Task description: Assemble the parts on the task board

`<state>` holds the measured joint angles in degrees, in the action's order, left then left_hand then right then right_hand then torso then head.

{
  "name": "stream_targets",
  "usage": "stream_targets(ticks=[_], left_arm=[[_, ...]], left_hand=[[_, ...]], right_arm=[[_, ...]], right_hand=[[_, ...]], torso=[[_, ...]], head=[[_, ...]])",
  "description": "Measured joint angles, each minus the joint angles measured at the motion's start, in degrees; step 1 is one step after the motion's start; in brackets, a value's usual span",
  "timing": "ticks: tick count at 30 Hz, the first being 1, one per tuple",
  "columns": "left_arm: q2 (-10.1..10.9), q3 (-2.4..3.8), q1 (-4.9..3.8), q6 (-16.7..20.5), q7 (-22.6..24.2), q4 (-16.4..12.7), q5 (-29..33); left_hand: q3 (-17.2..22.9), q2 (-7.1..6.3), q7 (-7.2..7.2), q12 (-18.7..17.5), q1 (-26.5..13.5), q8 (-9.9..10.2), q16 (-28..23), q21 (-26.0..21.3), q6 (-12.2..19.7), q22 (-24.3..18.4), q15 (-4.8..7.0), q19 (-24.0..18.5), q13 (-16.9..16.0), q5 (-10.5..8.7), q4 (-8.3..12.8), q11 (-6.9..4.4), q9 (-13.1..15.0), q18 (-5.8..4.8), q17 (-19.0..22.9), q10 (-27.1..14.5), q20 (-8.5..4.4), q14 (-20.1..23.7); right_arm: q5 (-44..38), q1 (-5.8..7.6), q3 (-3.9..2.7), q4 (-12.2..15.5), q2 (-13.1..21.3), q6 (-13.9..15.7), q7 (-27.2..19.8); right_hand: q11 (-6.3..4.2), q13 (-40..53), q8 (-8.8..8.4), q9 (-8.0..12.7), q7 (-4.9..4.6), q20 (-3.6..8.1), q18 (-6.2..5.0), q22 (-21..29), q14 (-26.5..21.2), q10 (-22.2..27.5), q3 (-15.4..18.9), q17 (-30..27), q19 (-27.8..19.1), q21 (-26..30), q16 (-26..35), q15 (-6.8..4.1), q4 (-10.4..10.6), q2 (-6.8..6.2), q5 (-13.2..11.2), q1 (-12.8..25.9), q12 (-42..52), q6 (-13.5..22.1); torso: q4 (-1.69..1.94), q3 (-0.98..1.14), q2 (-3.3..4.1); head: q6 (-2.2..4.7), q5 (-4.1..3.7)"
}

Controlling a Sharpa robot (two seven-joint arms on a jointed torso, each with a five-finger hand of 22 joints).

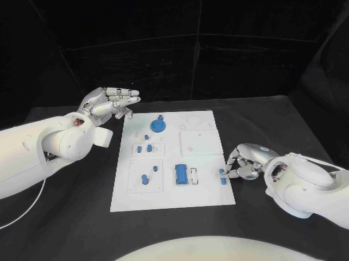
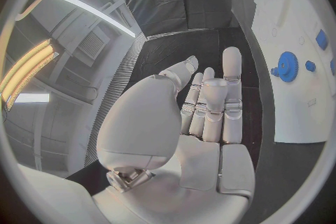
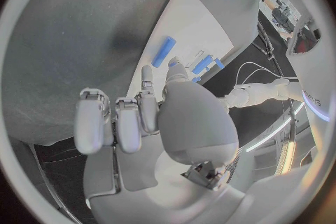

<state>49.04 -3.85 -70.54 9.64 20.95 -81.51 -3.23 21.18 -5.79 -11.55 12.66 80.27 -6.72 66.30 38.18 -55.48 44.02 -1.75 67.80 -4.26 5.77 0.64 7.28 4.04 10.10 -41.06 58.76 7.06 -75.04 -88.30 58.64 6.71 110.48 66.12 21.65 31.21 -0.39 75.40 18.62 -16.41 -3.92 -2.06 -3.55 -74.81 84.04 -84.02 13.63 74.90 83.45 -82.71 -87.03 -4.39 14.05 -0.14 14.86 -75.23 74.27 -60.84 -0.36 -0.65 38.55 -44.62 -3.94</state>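
The white task board (image 1: 198,193) lies in the middle of the black table. On it are a blue gear (image 1: 158,126) at the far end, a long blue block (image 1: 180,173) and several small blue pieces (image 1: 144,148). My right hand (image 1: 247,162) sits at the board's right edge and pinches a small blue part (image 1: 222,175) between thumb and a finger, well above the board. The right wrist view shows that hand (image 3: 178,112), the part (image 3: 172,64) at its fingertips and the blue block (image 3: 164,51). My left hand (image 1: 112,103) is raised off the board's far left corner, fingers apart, holding nothing.
The left wrist view has my left hand (image 2: 203,117) with fingers stretched out, and beyond it the board (image 2: 287,11) with the gear (image 2: 287,65). Bare black table surrounds the board on every side. Dark curtains close off the back.
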Motion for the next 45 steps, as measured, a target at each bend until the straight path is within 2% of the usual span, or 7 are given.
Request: stream_targets(ticks=[13,20,31,34,37,42,45], left_arm=[[-0.09,-0.03,0.01,-0.03,-0.01,0.21,0.00],[-0.03,-0.04,0.02,-0.05,-0.02,0.27,0.00],[0.13,-0.04,0.03,-0.08,-0.08,0.23,0.00],[0.23,-0.04,0.03,-0.09,-0.09,0.23,0.00],[0.25,-0.04,0.03,-0.09,-0.10,0.22,0.00],[0.31,-0.05,0.03,-0.09,-0.12,0.22,0.00],[0.31,-0.05,0.03,-0.09,-0.12,0.21,0.00]], left_hand=[[0.00,0.00,0.00,0.00,0.00,0.00,0.00,0.00,0.00,0.00,0.00,0.00,0.00,0.00,0.00,0.00,0.00,0.00,0.00,0.00,0.00,0.00],[0.00,0.00,0.00,0.00,0.00,0.00,0.00,0.00,0.00,0.00,0.00,0.00,0.00,0.00,0.00,0.00,0.00,0.00,0.00,0.00,0.00,0.00],[0.00,0.00,0.00,0.00,0.00,0.00,0.00,0.00,0.00,0.00,0.00,0.00,0.00,0.00,0.00,0.00,0.00,0.00,-0.01,0.00,0.00,0.00],[0.00,0.00,0.00,0.00,0.00,0.00,0.00,0.00,0.00,0.01,0.00,0.00,0.00,0.00,0.00,0.00,0.00,-0.01,-0.01,0.00,0.00,0.00],[0.00,0.00,0.00,0.00,0.00,0.00,0.00,0.00,0.00,0.00,0.00,0.00,0.00,0.00,0.00,0.00,0.00,0.00,-0.01,0.00,0.00,0.00],[0.00,0.00,0.00,0.17,0.00,0.00,0.00,0.00,0.00,-0.03,0.00,0.00,0.00,0.00,0.00,0.00,0.04,0.00,0.04,0.00,0.00,0.00],[0.00,0.00,0.00,0.22,0.00,0.00,0.00,0.00,0.00,-0.05,0.00,0.00,0.00,0.00,0.00,0.00,0.06,0.00,0.07,0.00,0.00,0.00]], right_arm=[[-0.83,-0.04,0.01,-1.56,-2.38,-2.62,0.57],[-1.70,-0.36,-0.16,-1.94,-3.71,-3.82,0.62],[-6.03,-0.51,-0.60,-2.37,-5.12,-6.66,0.38],[-7.52,-0.47,-0.64,-2.42,-5.45,-7.40,0.34],[-8.51,-0.46,-0.67,-2.16,-5.57,-7.78,0.24],[-9.10,-0.62,-0.52,-1.30,-5.33,-7.40,0.20],[-8.63,-0.82,-0.33,-0.62,-4.79,-6.11,0.42]], right_hand=[[0.00,0.00,-0.10,-0.27,0.24,0.00,0.00,0.01,0.00,0.00,-0.03,0.04,0.00,0.00,0.00,0.00,-0.05,0.01,-0.22,-0.03,0.01,-0.54],[-0.24,0.24,-0.41,-0.86,0.47,0.00,0.00,0.01,-0.16,0.20,-0.67,0.04,0.00,0.00,0.00,0.20,-2.90,-0.41,-0.22,-4.25,0.51,-1.21],[-0.44,3.79,-0.87,-1.03,0.42,0.01,0.00,0.18,0.13,-0.01,-1.40,0.03,0.00,0.00,0.00,0.10,-4.73,-0.13,-1.33,-6.37,-0.07,-1.65],[-0.44,4.23,-0.97,-1.03,0.45,0.00,0.00,0.18,0.12,-0.01,-2.10,0.03,0.00,0.00,0.00,0.09,-5.43,-0.66,-1.46,-6.90,-0.24,-1.77],[-0.44,4.24,-2.60,-0.96,0.43,0.02,0.00,0.16,-0.11,0.00,-3.67,0.03,0.02,0.00,0.00,-0.14,-6.75,-0.97,1.59,-7.21,-0.31,-1.79],[-0.65,4.25,-3.38,-0.29,0.66,0.23,0.00,-0.13,-0.20,0.21,-6.81,0.02,0.22,0.00,0.00,-0.23,-6.87,-0.96,8.22,-7.20,-0.39,-1.95],[-0.64,4.25,-3.87,-0.31,0.71,0.23,0.00,-0.14,-0.20,0.21,-8.59,0.02,0.22,0.00,0.00,-0.23,-6.80,-0.96,10.23,-7.20,-0.73,-1.86]], torso=[[0.04,-0.06,0.00],[0.08,-0.10,0.03],[0.14,-0.14,0.01],[0.15,-0.14,0.00],[0.15,-0.12,0.00],[0.10,-0.10,-0.03],[0.04,-0.10,-0.03]], head=[[-0.25,-0.21],[-0.44,-0.13],[-0.75,0.07],[-0.77,0.21],[-0.79,0.37],[-0.84,0.42],[-0.80,0.51]])
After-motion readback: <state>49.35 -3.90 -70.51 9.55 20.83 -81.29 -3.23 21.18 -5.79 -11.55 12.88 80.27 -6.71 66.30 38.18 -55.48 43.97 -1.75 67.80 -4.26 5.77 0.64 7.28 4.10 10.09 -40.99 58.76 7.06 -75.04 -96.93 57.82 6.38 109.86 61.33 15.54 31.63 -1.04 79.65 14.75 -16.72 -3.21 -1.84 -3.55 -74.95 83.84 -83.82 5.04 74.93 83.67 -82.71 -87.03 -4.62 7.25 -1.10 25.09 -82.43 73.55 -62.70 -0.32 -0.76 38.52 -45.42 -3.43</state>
